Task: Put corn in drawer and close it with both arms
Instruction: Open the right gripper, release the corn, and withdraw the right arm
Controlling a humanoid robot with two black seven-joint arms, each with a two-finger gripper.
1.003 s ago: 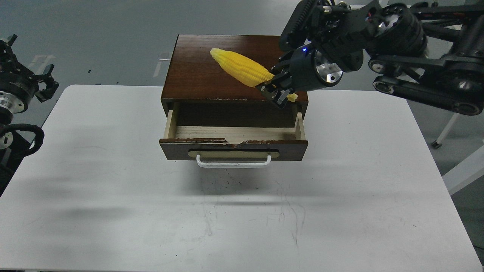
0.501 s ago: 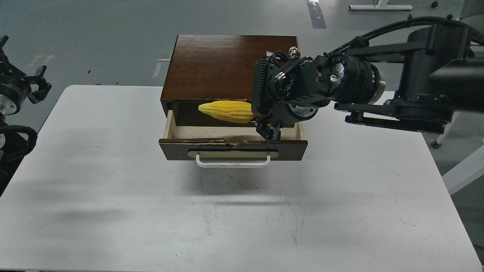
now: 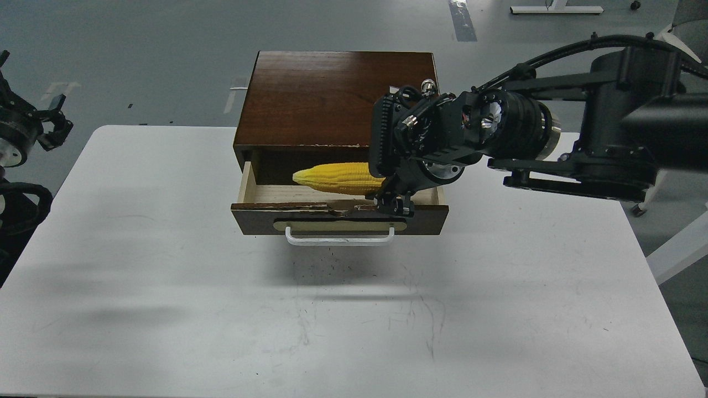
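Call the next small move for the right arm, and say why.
Finish opening the jaws, then draw back. The right gripper is already releasing the corn at its thick end, lying lengthwise over the open drawer. Whether the corn already rests on the pale floor cannot be told. The left gripper sits idle at the table's far left.

Right gripper (image 3: 394, 203) opening; left gripper (image 3: 48, 119) idle, apart.

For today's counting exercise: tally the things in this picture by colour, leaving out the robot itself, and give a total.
Yellow: 1, the corn
Brown: 1, the drawer in its cabinet
White: 1, the table
Total: 3
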